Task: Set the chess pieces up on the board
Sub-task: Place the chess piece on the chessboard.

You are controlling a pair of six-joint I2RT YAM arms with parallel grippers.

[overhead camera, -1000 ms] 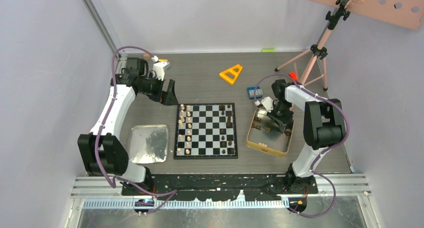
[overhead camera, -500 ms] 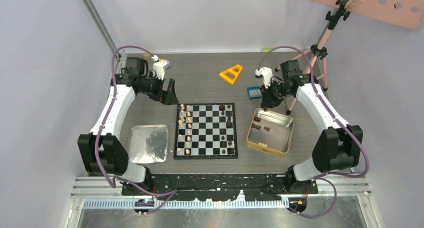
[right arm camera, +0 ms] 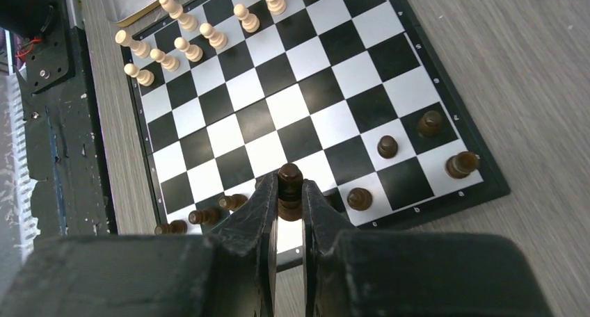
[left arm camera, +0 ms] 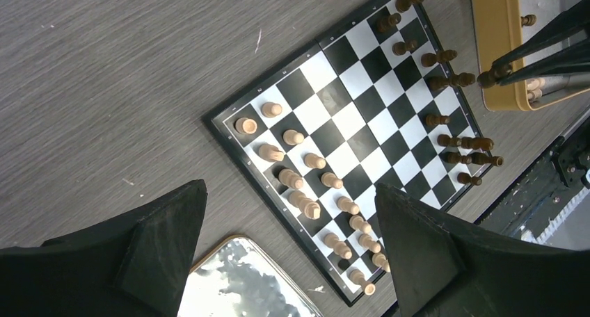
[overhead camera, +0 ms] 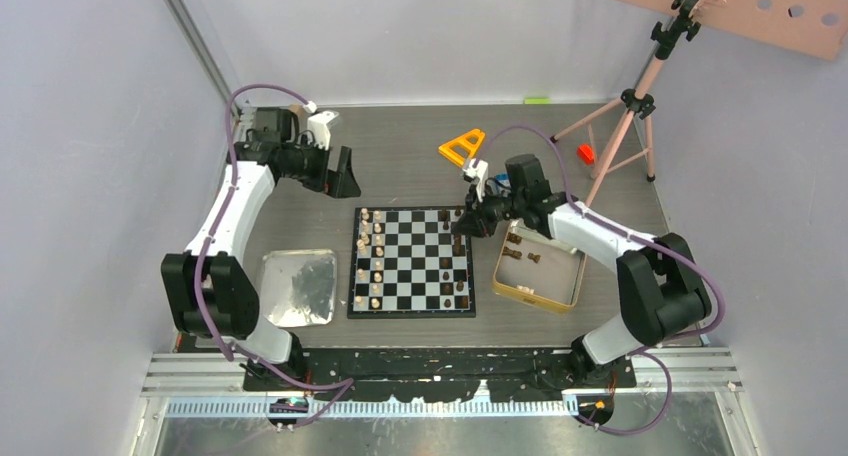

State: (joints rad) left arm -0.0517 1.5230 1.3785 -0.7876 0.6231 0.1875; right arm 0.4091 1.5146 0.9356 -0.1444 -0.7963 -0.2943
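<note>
- Right pincer (right arm camera: 290,192) is narrow, clamped on one dark piece (right arm camera: 289,174); the piece's head pokes up past the fingertips.
- The held piece sits over the board (right arm camera: 278,80), in the edge rows on the dark side. It does not touch the square.
- Other dark pieces (right arm camera: 387,147) stand near it in those same edge rows.
- Light pieces (right arm camera: 182,49) stand in two rows on the opposite side of the board.
- In the top view the right pincer is near the board's far right corner.
- Gold tin (overhead camera: 530,298) sits just right of the board, with a few loose pieces (overhead camera: 518,251) inside.
- Left pincer (left arm camera: 289,188) is wide and holds nothing. It is raised over the table (overhead camera: 400,156), apart from the board's far left corner.
- Silver tray (overhead camera: 297,253) lies left of the board.
</note>
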